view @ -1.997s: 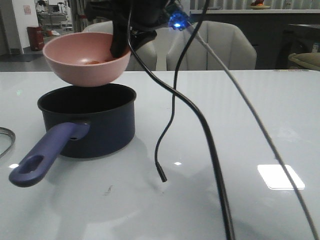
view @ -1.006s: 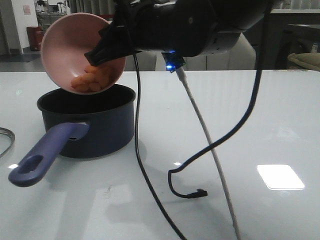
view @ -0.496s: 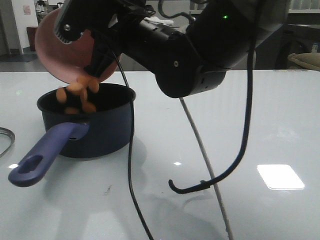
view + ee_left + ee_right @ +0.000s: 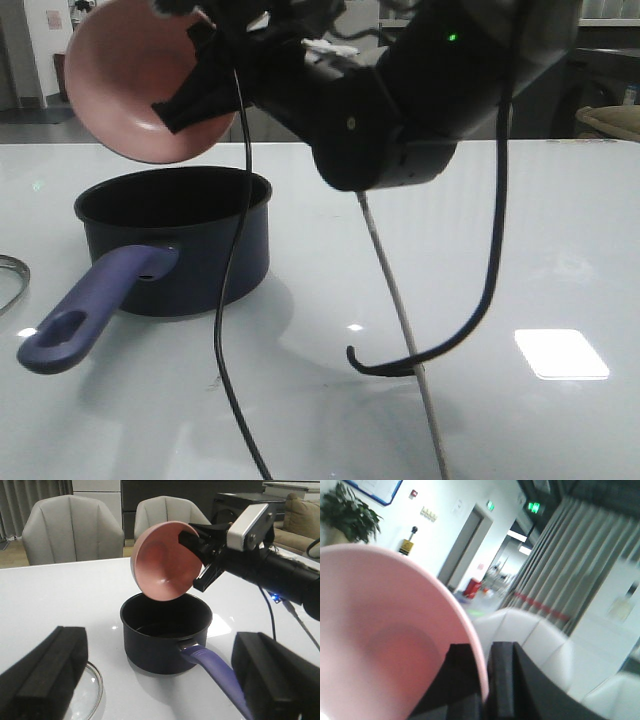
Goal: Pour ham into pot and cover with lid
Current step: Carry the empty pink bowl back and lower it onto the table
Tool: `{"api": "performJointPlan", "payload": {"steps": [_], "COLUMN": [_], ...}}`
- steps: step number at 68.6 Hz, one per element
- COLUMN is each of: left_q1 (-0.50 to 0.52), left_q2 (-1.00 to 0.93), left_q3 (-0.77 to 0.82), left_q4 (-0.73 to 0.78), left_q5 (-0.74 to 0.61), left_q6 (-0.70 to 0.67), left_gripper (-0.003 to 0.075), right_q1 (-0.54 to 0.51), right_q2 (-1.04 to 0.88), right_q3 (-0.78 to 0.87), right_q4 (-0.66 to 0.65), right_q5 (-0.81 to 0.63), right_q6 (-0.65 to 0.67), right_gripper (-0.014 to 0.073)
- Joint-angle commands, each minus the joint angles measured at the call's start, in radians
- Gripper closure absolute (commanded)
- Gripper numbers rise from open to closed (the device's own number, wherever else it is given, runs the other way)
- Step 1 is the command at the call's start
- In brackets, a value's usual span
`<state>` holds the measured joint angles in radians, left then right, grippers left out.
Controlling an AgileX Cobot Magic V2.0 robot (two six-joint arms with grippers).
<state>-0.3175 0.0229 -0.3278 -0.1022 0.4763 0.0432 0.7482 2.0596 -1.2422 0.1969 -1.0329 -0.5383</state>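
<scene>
The dark navy pot (image 4: 190, 255) stands on the white table, its purple-blue handle (image 4: 90, 312) pointing toward the front left. Above its rim hangs a pink bowl (image 4: 125, 85), tipped steeply and showing an empty inside (image 4: 165, 562). My right gripper (image 4: 195, 85) is shut on the bowl's rim (image 4: 479, 665), one finger inside and one outside. No ham shows; the pot's black interior (image 4: 167, 622) looks dark. The lid (image 4: 90, 690) lies flat on the table left of the pot, only its metal rim (image 4: 8, 275) showing. My left gripper (image 4: 160, 670) is open, hovering short of the pot.
Black and grey cables (image 4: 400, 300) hang from the right arm and trail onto the table right of the pot. Upholstered chairs (image 4: 75, 525) stand behind the far table edge. A bright light patch (image 4: 560, 352) lies on the table at right.
The right gripper tipped the pink bowl further over the pot. The orange ham pieces slid out and dropped toward the pot. The bowl now shows empty.
</scene>
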Motion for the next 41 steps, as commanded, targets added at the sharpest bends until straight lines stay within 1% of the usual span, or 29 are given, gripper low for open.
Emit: {"api": "performJointPlan", "payload": {"steps": [1,5,13,14,15,16,17,18,24,27,28,29,30,31,33,41], "left_q1": [-0.009,-0.009,-0.009,-0.009,-0.009,-0.009,-0.009,-0.009,-0.009,-0.009,-0.009,-0.009,-0.009,-0.009,-0.009,-0.009], "left_q2": [0.011,0.011,0.011,0.011,0.011,0.011,0.011,0.011,0.011,0.011,0.011,0.011,0.011,0.011,0.011,0.011], "left_q3": [-0.025,-0.025,-0.025,-0.025,-0.025,-0.025,-0.025,-0.025,-0.025,-0.025,-0.025,-0.025,-0.025,-0.025,-0.025,-0.025], "left_q4": [-0.010,-0.010,-0.010,-0.010,-0.010,-0.010,-0.010,-0.010,-0.010,-0.010,-0.010,-0.010,-0.010,-0.010,-0.010,-0.010], "left_q5": [-0.087,-0.087,-0.087,-0.087,-0.087,-0.087,-0.087,-0.087,-0.087,-0.087,-0.087,-0.087,-0.087,-0.087,-0.087,-0.087], "left_q6": [-0.004,-0.004,-0.004,-0.004,-0.004,-0.004,-0.004,-0.004,-0.004,-0.004,-0.004,-0.004,-0.004,-0.004,-0.004,-0.004], "left_gripper": [0.0094,0.0094,0.0094,0.0094,0.0094,0.0094,0.0094,0.0094,0.0094,0.0094,0.0094,0.0094,0.0094,0.0094,0.0094,0.0094], "right_q1": [-0.001,-0.002,-0.004,-0.006,-0.007,-0.010,-0.010,-0.015,-0.037,-0.056,-0.059,-0.073,-0.073,-0.087,-0.107,-0.184], "right_q2": [-0.139,-0.178,-0.251,-0.265,-0.270,-0.289,-0.289,-0.309,-0.366,-0.404,-0.404,-0.427,-0.427,-0.445,-0.461,-0.521], "right_q3": [-0.022,-0.022,-0.022,-0.022,-0.022,-0.022,-0.022,-0.022,-0.022,-0.022,-0.022,-0.022,-0.022,-0.022,-0.022,-0.022], "right_q4": [-0.002,0.005,0.064,0.074,0.078,0.090,0.090,0.098,0.111,0.112,0.112,0.113,0.113,0.114,0.114,0.114], "right_q5": [0.087,0.195,0.413,0.470,0.470,0.530,0.530,0.590,0.755,0.865,0.865,0.929,0.929,0.975,1.018,1.162], "right_q6": [0.181,0.222,0.213,0.208,0.207,0.204,0.204,0.203,0.203,0.203,0.203,0.204,0.204,0.204,0.204,0.204], "right_gripper": [0.0454,0.0454,0.0454,0.0454,0.0454,0.0454,0.0454,0.0454,0.0454,0.0454,0.0454,0.0454,0.0454,0.0454,0.0454,0.0454]}}
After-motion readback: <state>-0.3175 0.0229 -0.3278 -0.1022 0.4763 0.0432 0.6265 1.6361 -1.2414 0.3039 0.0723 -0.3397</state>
